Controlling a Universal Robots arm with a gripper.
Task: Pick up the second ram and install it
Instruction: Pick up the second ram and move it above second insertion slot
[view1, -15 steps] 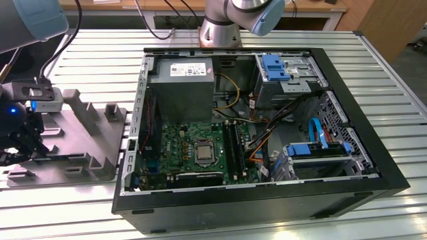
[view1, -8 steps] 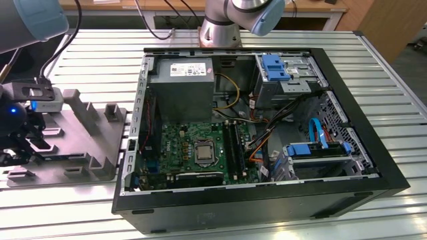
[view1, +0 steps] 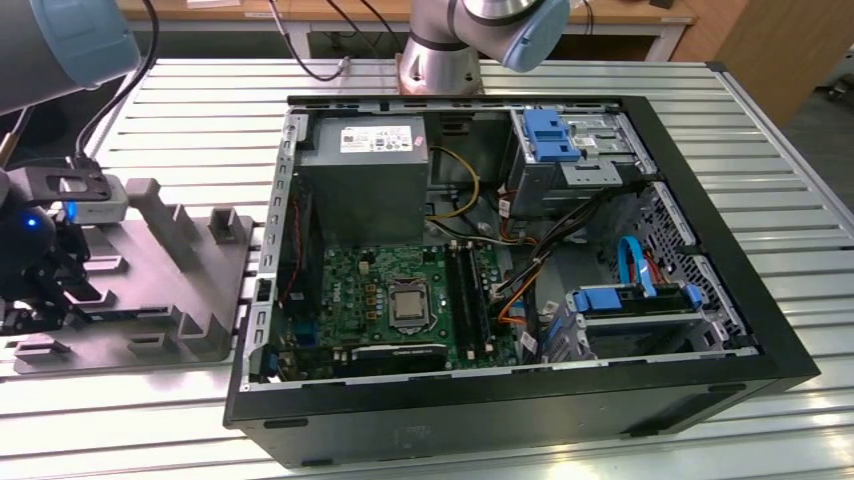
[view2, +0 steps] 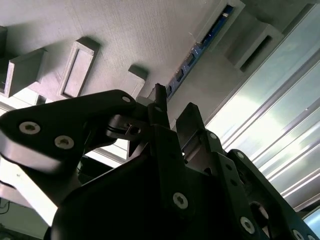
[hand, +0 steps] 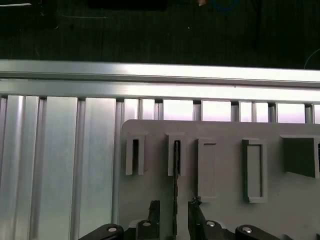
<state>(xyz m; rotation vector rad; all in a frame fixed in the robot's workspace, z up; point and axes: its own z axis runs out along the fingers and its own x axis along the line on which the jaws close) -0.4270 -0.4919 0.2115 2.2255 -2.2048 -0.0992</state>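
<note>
Slatted metal tabletop (view1: 747, 120) is seen carrying an open case (view1: 534, 410) and, to the exterior view's left of it, a grey holder (view1: 174, 330) with upright pockets. The ram (hand: 176, 175) is stood on edge in one pocket of that holder, well apart from the case. The tool (hand: 174, 205) is placed over one end of the ram, with a finger on each side. In the first wrist view a gap is seen between each finger and the board, so the tool is judged released, with nothing grasped.

The task is judged to be at its start. The approach is made, but the ram is not yet gripped or lifted, and the whole installation into the slots (view1: 462, 290) is left undone.

The ram's lower edge is hidden inside the pocket. In the exterior view the tool is cut off at the frame's edge and lost in shadow. Whether any slot is already filled cannot be told.
</note>
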